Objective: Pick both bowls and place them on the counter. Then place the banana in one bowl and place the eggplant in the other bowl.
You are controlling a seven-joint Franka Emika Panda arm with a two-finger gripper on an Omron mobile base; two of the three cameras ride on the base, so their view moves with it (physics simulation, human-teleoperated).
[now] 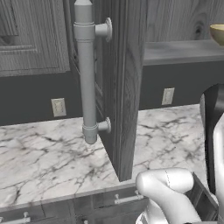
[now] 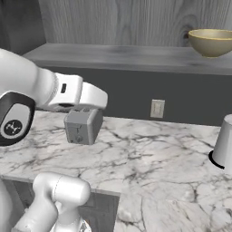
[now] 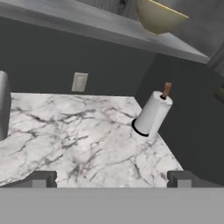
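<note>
Tan-yellow bowl upright on the grey shelf above the backsplash, brighter yellow rim up, near the shelf's front edge; seen at far right in the left base view and at the top of the hand view. White marble counter with grey veining below, level.

White glossy arm, dark joints, round logo.

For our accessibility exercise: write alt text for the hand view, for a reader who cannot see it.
The open claw hovers over a white marble counter. A paper towel roll stands near its right edge, and a yellow bowl sits on a grey shelf above.
</note>
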